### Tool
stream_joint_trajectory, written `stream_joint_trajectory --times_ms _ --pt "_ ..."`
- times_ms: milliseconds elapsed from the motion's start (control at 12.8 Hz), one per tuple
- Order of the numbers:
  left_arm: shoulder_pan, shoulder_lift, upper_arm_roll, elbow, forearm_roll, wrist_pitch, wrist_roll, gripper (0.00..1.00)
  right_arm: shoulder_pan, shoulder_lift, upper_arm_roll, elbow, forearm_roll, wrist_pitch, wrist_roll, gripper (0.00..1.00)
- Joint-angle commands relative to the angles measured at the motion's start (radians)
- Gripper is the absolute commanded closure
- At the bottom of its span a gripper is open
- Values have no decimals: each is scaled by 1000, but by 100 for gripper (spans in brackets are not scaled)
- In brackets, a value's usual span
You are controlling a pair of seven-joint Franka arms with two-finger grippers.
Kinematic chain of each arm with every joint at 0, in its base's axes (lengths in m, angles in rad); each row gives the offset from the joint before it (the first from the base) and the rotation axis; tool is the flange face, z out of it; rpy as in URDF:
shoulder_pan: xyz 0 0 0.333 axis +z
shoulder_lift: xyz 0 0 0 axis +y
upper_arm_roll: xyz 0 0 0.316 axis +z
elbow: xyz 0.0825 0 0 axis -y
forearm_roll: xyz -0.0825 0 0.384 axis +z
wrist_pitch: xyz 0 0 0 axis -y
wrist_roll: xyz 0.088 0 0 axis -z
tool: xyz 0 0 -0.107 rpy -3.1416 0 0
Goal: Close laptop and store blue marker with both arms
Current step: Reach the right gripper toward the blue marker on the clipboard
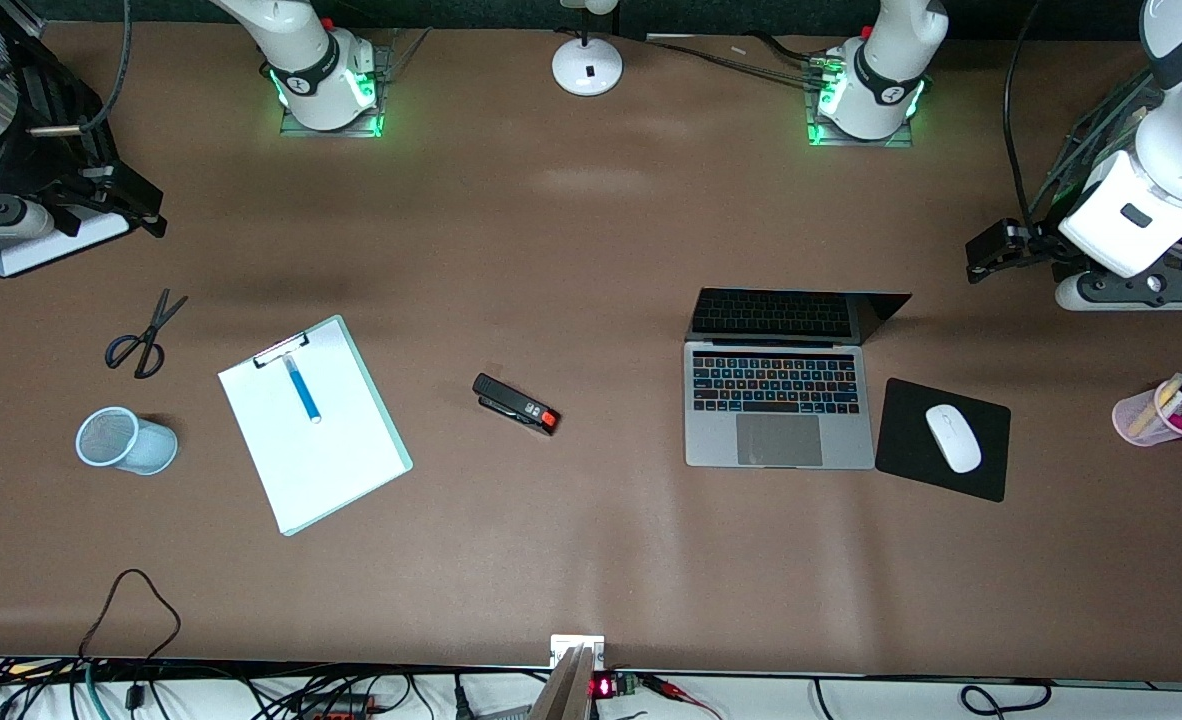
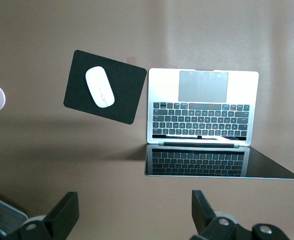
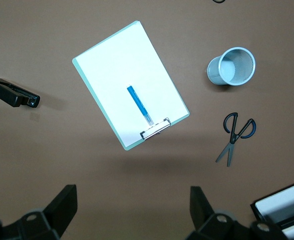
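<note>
The laptop (image 1: 778,420) stands open toward the left arm's end of the table, keys lit, its screen tilted far back. It also shows in the left wrist view (image 2: 202,107). The blue marker (image 1: 302,390) lies on the white paper of a clipboard (image 1: 316,460) toward the right arm's end, and shows in the right wrist view (image 3: 138,104). My left gripper (image 2: 134,215) hangs open and empty high over bare table by the laptop's screen edge. My right gripper (image 3: 133,210) hangs open and empty high over bare table by the clipboard's clip end. Both grippers show in the front view.
A white mouse (image 1: 953,437) sits on a black mouse pad (image 1: 906,450) beside the laptop. A pink pen cup (image 1: 1161,415), a black stapler (image 1: 516,403), scissors (image 1: 143,335) and a pale blue mesh cup (image 1: 126,440) stand about. Equipment (image 1: 51,200) crowds both table ends.
</note>
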Motion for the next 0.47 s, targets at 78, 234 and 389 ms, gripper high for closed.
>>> stream_joint_trajectory --times_ms 78,234,389 --pt "6 -3 -6 15 12 -7 21 0 0 4 -1 2 5 11 -22 0" --pt "6 -5 -6 15 12 -7 20 0 0 61 -1 10 7 33 -57 0" --pt "6 -5 -5 15 12 -9 20 0 10 146 3 -2 7 126 -79 0"
